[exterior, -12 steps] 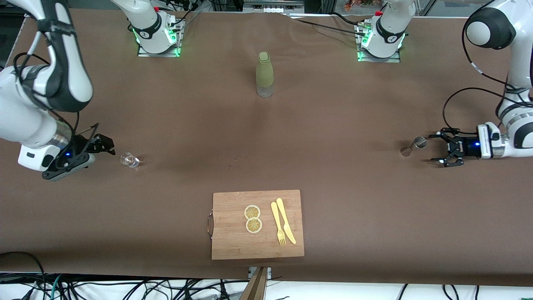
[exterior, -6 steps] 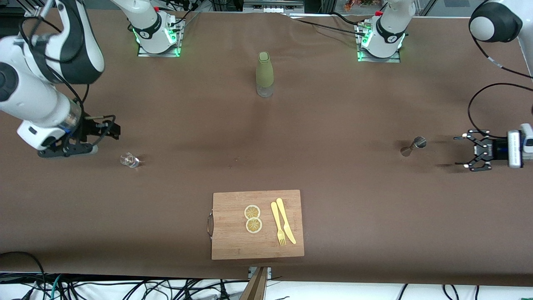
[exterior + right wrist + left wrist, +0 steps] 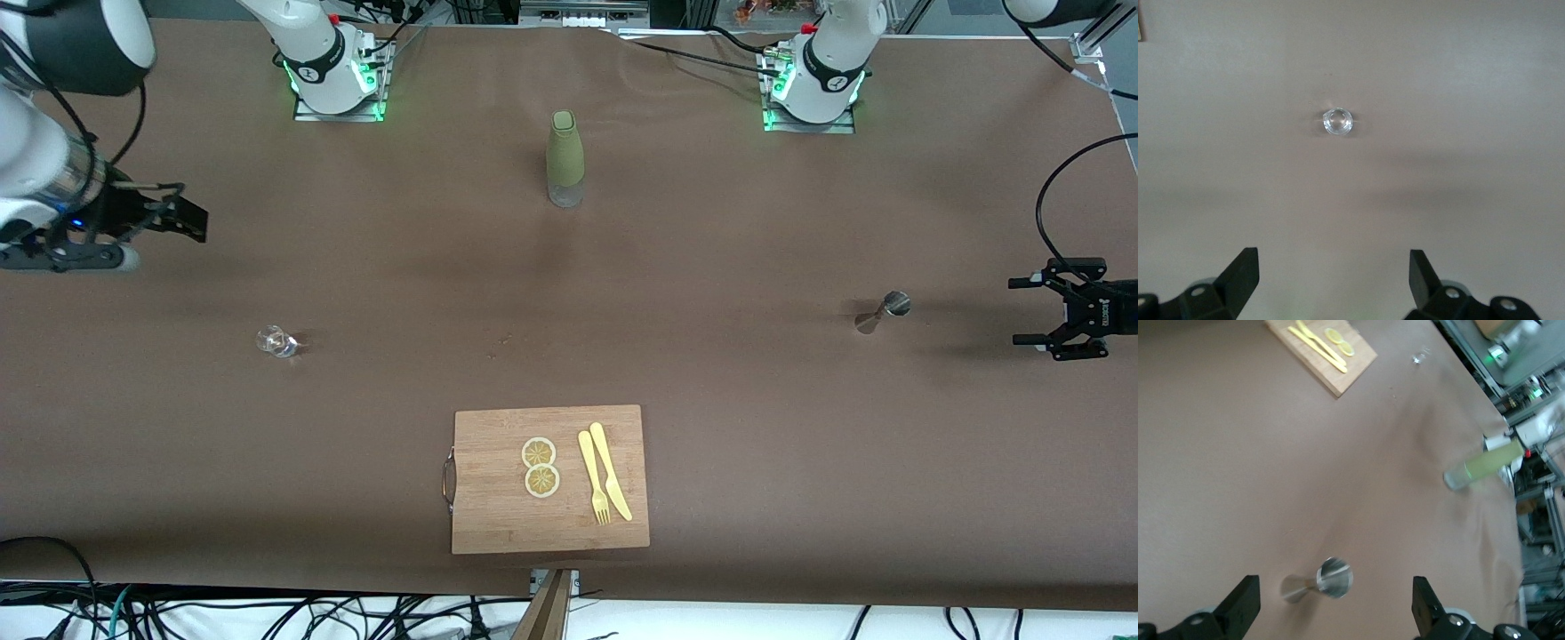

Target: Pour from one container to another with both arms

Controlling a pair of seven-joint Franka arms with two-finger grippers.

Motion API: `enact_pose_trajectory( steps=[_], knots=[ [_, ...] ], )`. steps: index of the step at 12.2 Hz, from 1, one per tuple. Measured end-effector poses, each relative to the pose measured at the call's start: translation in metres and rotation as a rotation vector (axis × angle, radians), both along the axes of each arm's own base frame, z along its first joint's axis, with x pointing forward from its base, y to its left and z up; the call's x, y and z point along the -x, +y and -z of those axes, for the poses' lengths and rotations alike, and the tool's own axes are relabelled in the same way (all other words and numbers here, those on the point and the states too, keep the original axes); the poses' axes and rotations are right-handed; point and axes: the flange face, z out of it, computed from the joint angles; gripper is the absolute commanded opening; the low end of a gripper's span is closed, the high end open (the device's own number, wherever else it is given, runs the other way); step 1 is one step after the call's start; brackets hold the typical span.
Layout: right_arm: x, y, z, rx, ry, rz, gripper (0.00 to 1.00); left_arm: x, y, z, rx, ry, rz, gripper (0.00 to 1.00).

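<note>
— Sizing up the small clear glass cup [image 3: 276, 341]: standing upright on the brown surface [image 3: 711, 391], toward the right arm's end from the bamboo cutting board [image 3: 549, 480] and a little farther from the front camera. Looking light, rigid, slick and breakable; probably wanting a gentle pinch across the wall, below the rim.

— Checking the small steel double-cone jigger [image 3: 882, 312]: standing toward the left arm's end from that board, tapering to a narrow waist. Likely light, stiff and tippy; gripping at the waist seeming safest.

— Claws?

— Left claw [image 3: 1031, 311] hanging spread, empty, well apart from the jigger, farther toward that end. Right claw [image 3: 178, 213] also spread, pinching nothing, well apart from the cup.
</note>
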Motion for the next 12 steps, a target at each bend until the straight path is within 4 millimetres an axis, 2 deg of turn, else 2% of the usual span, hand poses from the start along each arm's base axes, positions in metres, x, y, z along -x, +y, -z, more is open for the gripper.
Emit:
enact_pose_trajectory(
  steps=[4,8,10,12],
  knots=[
    [0.011,-0.005,-0.025,-0.005,0.009,0.019,1.0,-0.014,-0.052,-0.05,-0.15,0.22,-0.169,1.0],
    [0.018,-0.004,-0.061,-0.029,-0.002,0.056,1.0,-0.034,-0.115,-0.091,-0.355,0.233,-0.264,1.0],
    [0.018,-0.005,-0.068,-0.032,-0.013,0.072,1.0,-0.039,-0.146,-0.103,-0.44,0.257,-0.304,1.0],
    [0.018,-0.006,-0.068,-0.04,-0.013,0.078,1.0,-0.042,-0.175,-0.105,-0.54,0.299,-0.347,1.0]
  ],
)
